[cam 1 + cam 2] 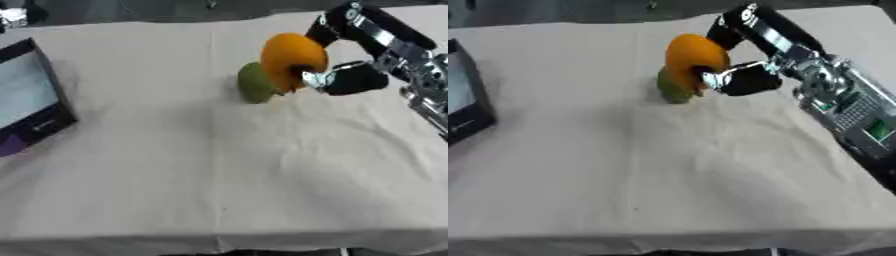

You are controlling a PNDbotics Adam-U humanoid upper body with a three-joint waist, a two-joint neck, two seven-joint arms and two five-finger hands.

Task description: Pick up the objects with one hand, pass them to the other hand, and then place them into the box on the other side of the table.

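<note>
Orange fruit sits pinched in your right robot hand, lifted beside the green fruit, far from the box at left.

Both head eyes look down close on the same cloth-covered table — right eye's framing shifted slightly rightward.

No text, label, brand, number or sign could be read anywhere. The box at the left edge bore a small pale mark on its dark rim, too blurred to make out.
</note>
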